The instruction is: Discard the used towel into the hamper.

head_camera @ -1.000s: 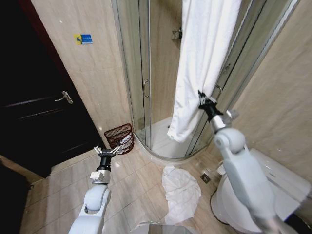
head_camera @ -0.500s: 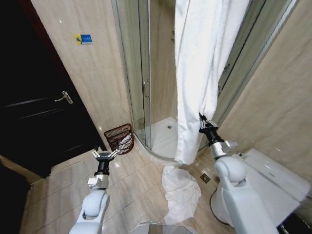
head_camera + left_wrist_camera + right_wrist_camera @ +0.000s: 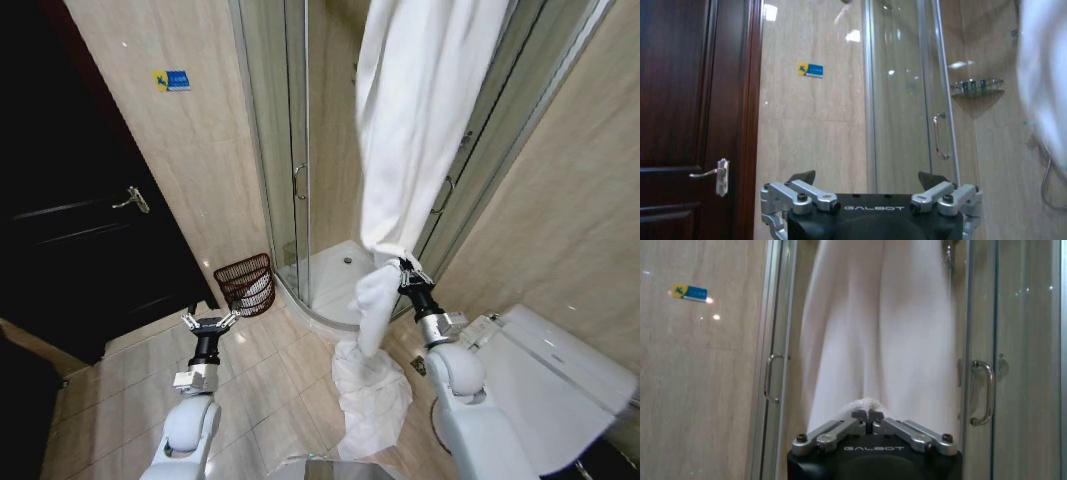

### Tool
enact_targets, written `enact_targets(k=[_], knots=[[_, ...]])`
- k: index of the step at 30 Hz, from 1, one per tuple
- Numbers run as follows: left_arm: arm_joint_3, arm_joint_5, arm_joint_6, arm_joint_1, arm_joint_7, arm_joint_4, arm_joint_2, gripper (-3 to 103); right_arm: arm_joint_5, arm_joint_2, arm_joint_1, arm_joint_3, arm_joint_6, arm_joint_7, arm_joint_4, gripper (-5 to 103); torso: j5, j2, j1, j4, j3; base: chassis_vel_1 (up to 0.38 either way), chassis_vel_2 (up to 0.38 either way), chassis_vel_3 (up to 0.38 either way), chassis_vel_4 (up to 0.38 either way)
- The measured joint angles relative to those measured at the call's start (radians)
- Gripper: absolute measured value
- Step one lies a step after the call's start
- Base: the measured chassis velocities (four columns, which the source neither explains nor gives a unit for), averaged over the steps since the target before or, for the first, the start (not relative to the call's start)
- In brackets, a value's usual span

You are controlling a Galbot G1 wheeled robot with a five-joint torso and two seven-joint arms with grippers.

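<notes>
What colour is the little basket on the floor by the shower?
Dark reddish-brown hamper, clearest in the head view.

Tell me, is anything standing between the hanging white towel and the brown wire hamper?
Nothing visible. The right gripper is shut on the hanging white towel; bare tiled floor lies between it and the brown wire hamper by the glass shower door.

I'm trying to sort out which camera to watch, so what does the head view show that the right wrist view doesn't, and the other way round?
Head view alone: the hamper on the floor by the shower glass, the dark door, a second towel crumpled on the tiles, and the left gripper open and idle, well above the floor.

Right wrist view alone: the fingers seen close, pinched shut on cloth.

Both: the hanging towel, the right gripper clamped on its lower end, and the blue sticker.
</notes>
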Motion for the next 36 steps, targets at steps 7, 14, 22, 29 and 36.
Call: enact_targets(k=[7, 14, 22, 29, 36], knots=[[0.000, 0.000, 0.000, -0.004, 0.000, 0.001, 0.000, 100, -0.004, -0.005, -0.003, 0.000, 0.009, 0.001, -0.009, 1, 0.0002, 0.000, 0.000, 0.0000, 0.000, 0.000, 0.000, 0.000, 0.000], [-0.003, -0.001, -0.002, -0.003, 0.000, 0.001, 0.001, 100, -0.001, -0.012, -0.002, 0.006, 0.013, 0.001, -0.009, 1, -0.0001, 0.000, 0.000, -0.0001, 0.000, 0.000, 0.000, 0.000, 0.000], [-0.009, -0.002, -0.009, 0.004, -0.001, 0.004, 0.005, 100, -0.004, -0.003, -0.005, 0.000, 0.021, 0.002, -0.013, 1, 0.0000, 0.000, 0.000, 0.0000, 0.000, 0.000, 0.000, 0.000, 0.000], [-0.011, -0.002, -0.010, 0.004, -0.002, 0.006, 0.006, 100, 0.000, -0.004, -0.002, 0.002, 0.021, 0.006, -0.014, 1, 0.0000, 0.000, 0.000, 0.0000, 0.000, 0.000, 0.000, 0.000, 0.000], [-0.008, -0.002, -0.006, 0.002, -0.002, 0.006, 0.004, 100, 0.000, -0.003, -0.001, 0.002, 0.021, 0.012, -0.013, 1, 0.0001, 0.000, 0.000, 0.0000, 0.000, 0.000, 0.000, 0.000, 0.000]])
